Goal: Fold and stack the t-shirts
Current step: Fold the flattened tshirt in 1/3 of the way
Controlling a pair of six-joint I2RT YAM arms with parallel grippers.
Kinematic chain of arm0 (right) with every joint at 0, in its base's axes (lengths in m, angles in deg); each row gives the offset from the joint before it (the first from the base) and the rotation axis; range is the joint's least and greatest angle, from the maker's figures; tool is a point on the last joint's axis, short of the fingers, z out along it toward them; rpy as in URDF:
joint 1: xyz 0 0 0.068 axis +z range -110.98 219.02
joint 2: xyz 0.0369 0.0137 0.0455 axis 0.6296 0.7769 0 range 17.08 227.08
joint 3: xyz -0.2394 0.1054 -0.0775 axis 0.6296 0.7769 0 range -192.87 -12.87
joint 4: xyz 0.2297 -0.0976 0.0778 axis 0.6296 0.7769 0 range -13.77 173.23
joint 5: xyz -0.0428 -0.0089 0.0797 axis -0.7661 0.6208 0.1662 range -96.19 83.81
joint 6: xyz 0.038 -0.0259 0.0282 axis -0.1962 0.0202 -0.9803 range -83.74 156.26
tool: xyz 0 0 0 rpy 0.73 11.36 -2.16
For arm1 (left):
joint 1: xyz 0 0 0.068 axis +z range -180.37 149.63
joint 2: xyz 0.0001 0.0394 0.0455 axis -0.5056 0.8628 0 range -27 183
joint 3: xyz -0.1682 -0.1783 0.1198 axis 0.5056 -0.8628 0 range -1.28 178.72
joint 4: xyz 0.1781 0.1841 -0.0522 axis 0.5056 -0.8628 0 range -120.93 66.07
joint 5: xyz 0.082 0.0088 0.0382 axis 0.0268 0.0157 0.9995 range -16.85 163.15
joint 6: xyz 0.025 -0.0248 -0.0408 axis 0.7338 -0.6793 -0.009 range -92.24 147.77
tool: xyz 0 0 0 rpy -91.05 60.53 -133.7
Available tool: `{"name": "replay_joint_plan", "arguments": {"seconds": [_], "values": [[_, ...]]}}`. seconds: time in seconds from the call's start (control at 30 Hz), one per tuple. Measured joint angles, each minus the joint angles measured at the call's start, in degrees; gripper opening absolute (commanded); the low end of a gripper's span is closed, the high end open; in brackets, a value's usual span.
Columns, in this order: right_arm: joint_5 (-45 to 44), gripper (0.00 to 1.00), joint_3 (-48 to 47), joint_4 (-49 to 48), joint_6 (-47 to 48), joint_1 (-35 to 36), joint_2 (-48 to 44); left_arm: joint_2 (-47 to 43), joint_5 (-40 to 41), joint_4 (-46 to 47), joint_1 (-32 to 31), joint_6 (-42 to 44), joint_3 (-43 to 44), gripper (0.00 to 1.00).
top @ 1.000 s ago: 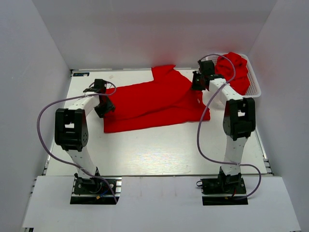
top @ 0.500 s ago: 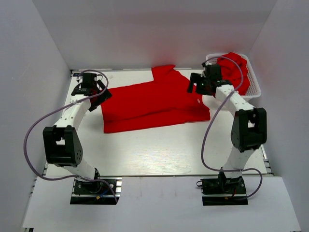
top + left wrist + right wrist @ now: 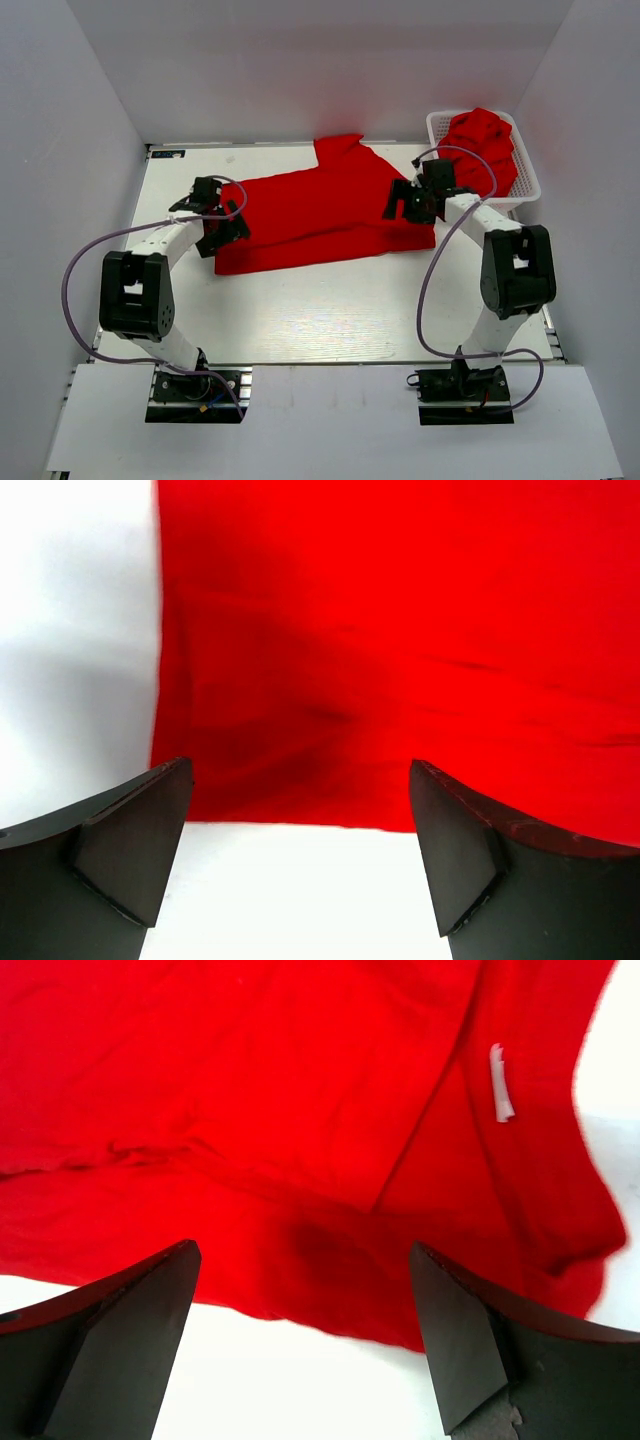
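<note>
Flat t-shirt (image 3: pixel 320 212) spans from open left pincer (image 3: pixel 226 232) to open right pincer (image 3: pixel 403 209)

A white desk (image 3: pixel 330 310) carries one red shirt (image 3: pixel 320 210), spread nearly flat across its far half, with a sleeve reaching the back edge. At the far right corner sits a white basket (image 3: pixel 528 178) heaped with more shirts (image 3: pixel 485 145).

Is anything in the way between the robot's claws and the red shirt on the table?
No, nothing visible is in the way. The left gripper is open right at the left edge of the spread t-shirt, and the right gripper is open over its other end, near the white label.
</note>
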State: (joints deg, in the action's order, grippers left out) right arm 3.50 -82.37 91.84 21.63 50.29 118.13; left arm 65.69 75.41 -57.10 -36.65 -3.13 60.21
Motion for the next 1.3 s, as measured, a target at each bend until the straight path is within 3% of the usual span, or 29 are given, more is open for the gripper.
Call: {"name": "replay_joint_plan", "arguments": {"seconds": [0.43,0.57,0.7,0.87,0.9,0.93,1.0,1.03,1.17,1.3], "values": [[3.8,0.9,-3.5,-0.74,-0.26,0.0,9.2,4.37,2.64,0.87,0.5,-0.39,-1.16,0.98],[5.16,0.9,-4.83,-1.11,-1.01,0.0,10.25,5.4,2.69,1.36,0.7,-0.39,-1.09,0.93],[6.93,0.9,-5.57,-2.12,-1.99,0.0,11.21,6.19,3.06,1.53,0.92,-0.42,-0.96,0.74],[7.76,0.84,-5.92,-2.67,-3.04,0.0,12.31,6.86,3.28,1.53,0.96,-0.48,-0.11,0.42],[7.74,0.81,-6.05,-2.64,-3.15,0.0,12.37,7.17,3.32,1.6,0.96,-0.48,0.28,0.38],[7.74,0.7,-6.16,-2.78,-3.26,0.0,12.48,7.48,3.32,1.84,0.96,-0.42,0.59,0.23],[7.56,0.5,-6.16,-3.15,-3.48,0.0,12.66,8.17,3.3,1.92,0.96,-0.2,1.29,0.08],[7.37,0.31,-6.16,-3.28,-3.69,0.0,12.74,8.41,3.26,2.01,0.96,-0.22,1.53,0.0],[6.56,0.02,-6.16,-3.87,-4.59,0.0,12.83,8.92,3.26,1.99,0.96,0.07,1.88,0.0],[5.66,0.0,-6.16,-3.87,-5.31,0.0,12.83,8.94,3.28,2.45,0.96,0.07,1.86,0.0]]}}
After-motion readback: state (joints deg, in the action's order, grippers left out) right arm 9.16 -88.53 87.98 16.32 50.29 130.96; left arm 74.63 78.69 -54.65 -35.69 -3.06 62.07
